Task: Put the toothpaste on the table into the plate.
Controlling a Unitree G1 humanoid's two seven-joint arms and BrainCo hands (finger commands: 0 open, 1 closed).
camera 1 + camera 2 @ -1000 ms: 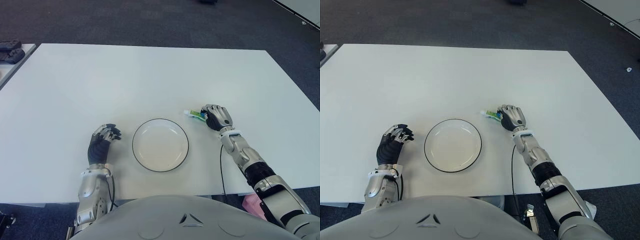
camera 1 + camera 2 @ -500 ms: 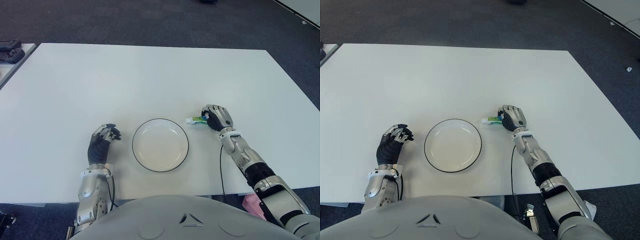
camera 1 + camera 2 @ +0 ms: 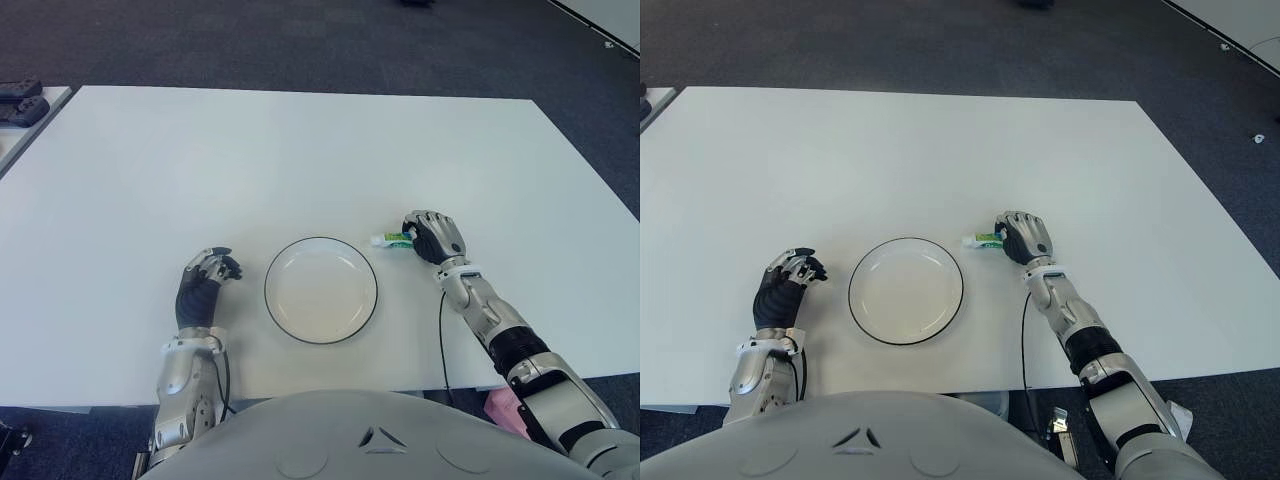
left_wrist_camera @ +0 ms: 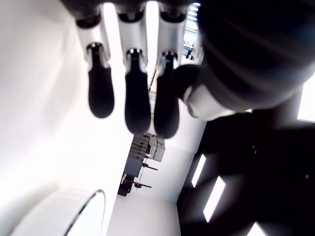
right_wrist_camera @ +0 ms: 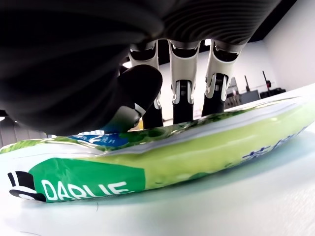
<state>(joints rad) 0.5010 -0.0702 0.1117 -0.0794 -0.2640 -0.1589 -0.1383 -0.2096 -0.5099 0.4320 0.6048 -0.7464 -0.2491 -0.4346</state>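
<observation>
Now, by item:
Right hand (image 3: 432, 236): fingers (image 5: 183, 93) curled over the toothpaste (image 5: 162, 160), which lies on the worktop (image 3: 300, 160) under them.
Plate (image 3: 321, 290): empty, beyond the cap end.
Left hand (image 3: 205, 278): idle beside the plate, fingers curled, holding nothing.
Risk: shallow top grasp may let the tube slip when lifted.
Writing: "DARLIE".

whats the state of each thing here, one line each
toothpaste: lying flat on the table, right of the plate, not lifted
plate: empty, upright on the table
right hand: fingers curled over the toothpaste
left hand: idle left of the plate, fingers curled, holding nothing
</observation>
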